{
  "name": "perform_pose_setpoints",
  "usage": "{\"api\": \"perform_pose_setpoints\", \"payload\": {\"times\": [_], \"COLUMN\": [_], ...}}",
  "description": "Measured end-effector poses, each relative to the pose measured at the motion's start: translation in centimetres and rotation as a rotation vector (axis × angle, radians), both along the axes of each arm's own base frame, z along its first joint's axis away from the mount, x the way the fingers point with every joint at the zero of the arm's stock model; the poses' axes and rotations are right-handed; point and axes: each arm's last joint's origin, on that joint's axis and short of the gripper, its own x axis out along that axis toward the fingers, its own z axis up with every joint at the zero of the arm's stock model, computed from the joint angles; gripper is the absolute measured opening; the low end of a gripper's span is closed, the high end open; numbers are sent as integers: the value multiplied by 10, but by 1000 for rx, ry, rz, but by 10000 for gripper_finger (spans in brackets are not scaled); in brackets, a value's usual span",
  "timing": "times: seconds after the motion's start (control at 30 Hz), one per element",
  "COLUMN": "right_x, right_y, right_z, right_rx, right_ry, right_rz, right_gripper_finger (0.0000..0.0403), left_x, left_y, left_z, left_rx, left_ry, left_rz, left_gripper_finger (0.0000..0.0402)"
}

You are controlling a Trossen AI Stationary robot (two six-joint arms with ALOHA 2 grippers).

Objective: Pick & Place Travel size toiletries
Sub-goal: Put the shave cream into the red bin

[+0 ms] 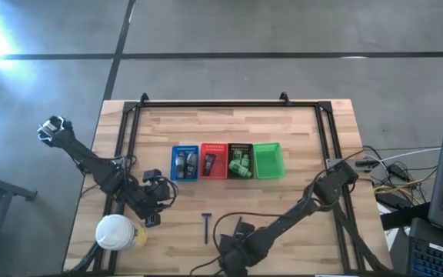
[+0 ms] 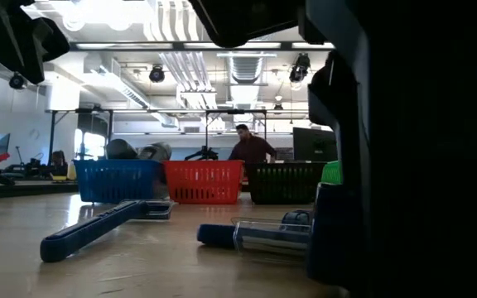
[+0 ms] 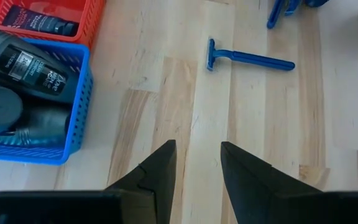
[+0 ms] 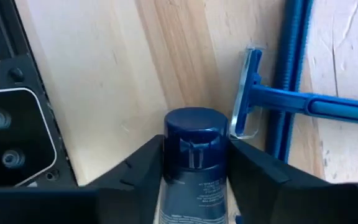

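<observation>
A: Right gripper [image 4: 191,162] down at the table's [image 1: 298,123] front edge, jaws clamped on a blue-capped bottle [image 4: 194,155], razor [image 4: 272,99] just beside.
B: Left gripper [image 3: 197,168] parted, holding nothing, near the blue basket [image 3: 73,118].

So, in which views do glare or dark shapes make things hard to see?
High view: white glare on the floor at upper left. Low view: a dark out-of-focus arm fills the right side, bright ceiling lights behind. Right wrist view: evenly lit, right gripper around a dark-capped bottle.
</observation>
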Motion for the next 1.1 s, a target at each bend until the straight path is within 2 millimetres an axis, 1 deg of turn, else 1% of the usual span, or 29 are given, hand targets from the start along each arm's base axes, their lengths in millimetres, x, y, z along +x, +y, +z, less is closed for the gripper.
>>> {"api": "perform_pose_setpoints", "payload": {"times": [0.13, 0.27, 0.4, 0.53, 0.6, 0.73, 0.8, 0.9, 0.97, 1.1], "right_x": [1, 0, 3, 8, 10, 8, 2, -9, -18, -30], "right_y": [-1, -3, -14, -39, -53, -82, -95, -113, -123, -139], "right_z": [4, 19, 46, 81, 101, 140, 160, 189, 203, 220], "right_rx": [46, 94, 114, 71, 45, -50, -106, -173, -211, -237], "right_ry": [16, 4, -56, -190, -273, -452, -548, -703, -804, -988], "right_rz": [-5, -51, -128, -258, -326, -467, -539, -672, -778, -942], "right_gripper_finger": [114, 111, 116, 126, 123, 110, 109, 111, 112, 110], "left_x": [0, 0, 0, 3, 5, 10, 12, 13, 14, 18], "left_y": [0, -1, -4, -7, -7, -11, -12, -10, -8, -9], "left_z": [0, 0, 1, 4, 7, 15, 20, 28, 34, 45], "left_rx": [0, 14, 31, 51, 80, 156, 184, 216, 246, 314], "left_ry": [0, -1, -23, -87, -138, -288, -363, -464, -535, -681], "left_rz": [0, -23, -79, -100, -86, -37, -4, 100, 194, 354], "left_gripper_finger": [130, 130, 131, 131, 131, 131, 131, 131, 132, 143]}}
